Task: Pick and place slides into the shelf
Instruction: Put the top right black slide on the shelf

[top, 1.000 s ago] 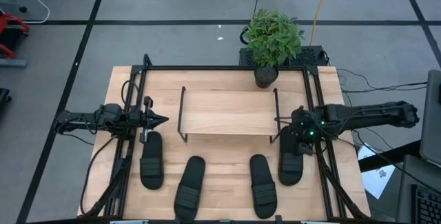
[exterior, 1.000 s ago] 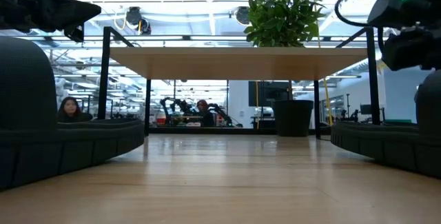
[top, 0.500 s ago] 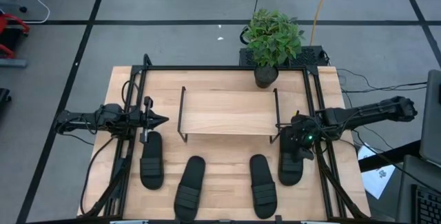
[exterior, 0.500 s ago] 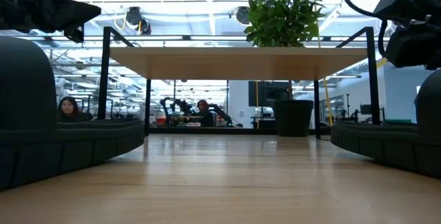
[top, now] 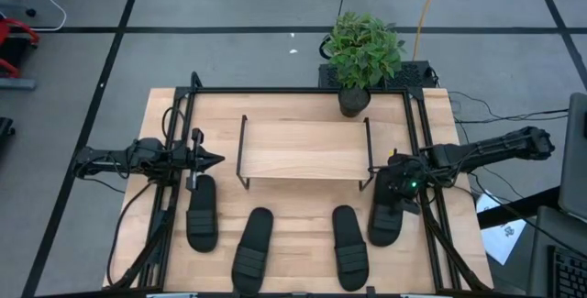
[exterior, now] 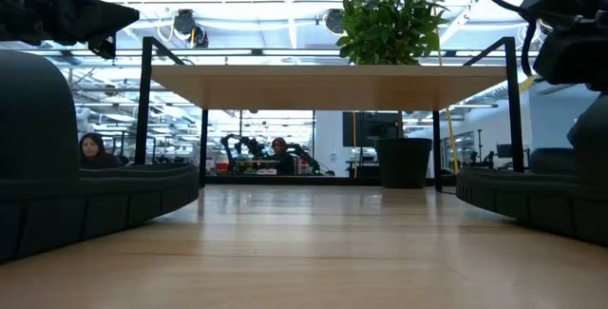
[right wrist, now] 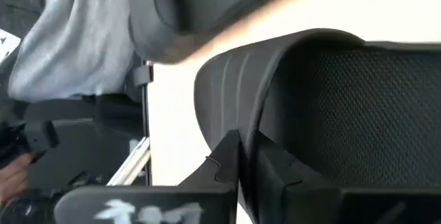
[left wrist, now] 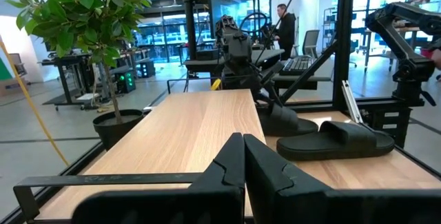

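Several black slides lie in a row along the table's near half: the leftmost [top: 202, 211], two in the middle [top: 252, 250] [top: 349, 247], and the rightmost [top: 386, 217]. The shelf [top: 303, 149], a light board on a thin black frame, stands behind them. My right gripper [top: 398, 188] sits low over the rightmost slide's far half, shut on its strap. My left gripper [top: 215, 160] hovers shut beside the shelf's left end, above the leftmost slide's far tip, holding nothing. My right gripper pinches the edge of the rightmost slide's ribbed strap [right wrist: 231, 117] between its two fingers, which stand almost together. It comes slanting down from the table's right side. The slide's sole [exterior: 532, 202] still lies on the table.
A potted plant [top: 364, 50] stands at the table's far edge behind the shelf's right end. Black rails [top: 420, 151] run along the table's sides. Bare wood [top: 298, 220] shows between the two middle slides and under the shelf.
My right gripper has come down a little toward the table's near edge over the rightmost slide and has shut on its strap. The slide's near end has shifted slightly toward the left. My left arm has kept still.
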Robot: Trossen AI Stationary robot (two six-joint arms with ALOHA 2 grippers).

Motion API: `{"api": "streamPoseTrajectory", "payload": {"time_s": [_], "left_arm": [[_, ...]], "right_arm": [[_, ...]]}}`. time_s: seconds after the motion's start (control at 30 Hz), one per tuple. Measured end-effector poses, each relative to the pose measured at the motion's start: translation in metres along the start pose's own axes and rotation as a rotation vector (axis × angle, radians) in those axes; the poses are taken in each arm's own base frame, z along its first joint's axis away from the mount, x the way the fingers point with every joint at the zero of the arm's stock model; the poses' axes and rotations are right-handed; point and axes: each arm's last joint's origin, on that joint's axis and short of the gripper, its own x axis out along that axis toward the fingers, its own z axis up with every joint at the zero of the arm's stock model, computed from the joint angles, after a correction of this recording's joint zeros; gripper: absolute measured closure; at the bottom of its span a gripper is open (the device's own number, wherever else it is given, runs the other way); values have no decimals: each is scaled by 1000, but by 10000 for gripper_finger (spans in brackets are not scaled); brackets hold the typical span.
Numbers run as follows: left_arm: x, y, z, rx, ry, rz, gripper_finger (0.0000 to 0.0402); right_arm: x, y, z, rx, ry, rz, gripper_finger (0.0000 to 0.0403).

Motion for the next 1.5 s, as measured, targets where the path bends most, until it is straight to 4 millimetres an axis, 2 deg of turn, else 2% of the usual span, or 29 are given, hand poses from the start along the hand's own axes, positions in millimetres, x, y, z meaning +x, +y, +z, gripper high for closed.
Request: {"api": "streamPoseTrajectory", "payload": {"time_s": [0.2,0.33,0.53,0.7,0.87,1.07,1.23,1.5], "left_arm": [[0,0,0,0,0,0,401],[0,0,0,0,0,0,401],[0,0,0,0,0,0,401],[0,0,0,0,0,0,401],[0,0,0,-4,0,0,401],[0,0,0,-5,0,0,401],[0,0,0,-5,0,0,401],[0,0,0,7,0,0,401]], "right_arm": [[-6,10,9,20,-54,27,398],[-17,24,9,35,-1,-9,399],[-47,52,9,28,43,-138,400],[-74,76,13,-42,-5,-193,401],[-93,92,14,-71,-41,-199,401],[-116,107,12,-90,-84,-285,401],[-129,118,12,-121,-109,-269,401],[-158,147,19,-172,-174,-282,401]]}}
